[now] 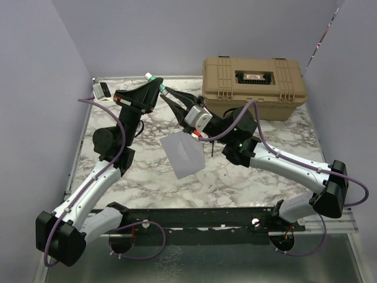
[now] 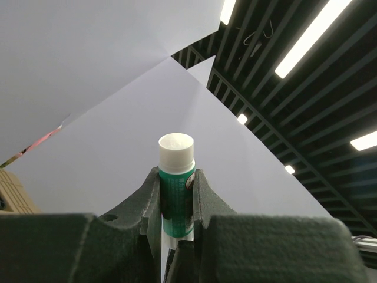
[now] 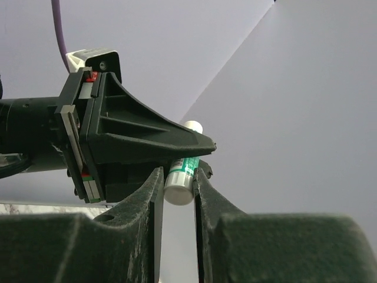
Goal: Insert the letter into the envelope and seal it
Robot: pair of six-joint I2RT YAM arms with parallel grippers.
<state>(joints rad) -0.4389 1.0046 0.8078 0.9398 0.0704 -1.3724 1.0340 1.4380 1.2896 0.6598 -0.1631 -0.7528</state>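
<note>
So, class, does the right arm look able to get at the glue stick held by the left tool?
Probably yes: the right tool straddles the glue stick at its white end, which juts clear of the left tool; nothing stands between.

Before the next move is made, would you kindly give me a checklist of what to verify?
1. Hold of the left gripper on the glue stick: ok, clamped on the green body.
2. Fingers of the right gripper on either side of the stick's white end: ok.
3. Firm pinch by the right gripper on that end: cannot tell.
4. The envelope lying flat on the table, apart from both grippers: ok.
5. The letter inside the envelope: cannot tell; no tan sheet shows.
6. Flap open for glue: cannot tell.
</note>
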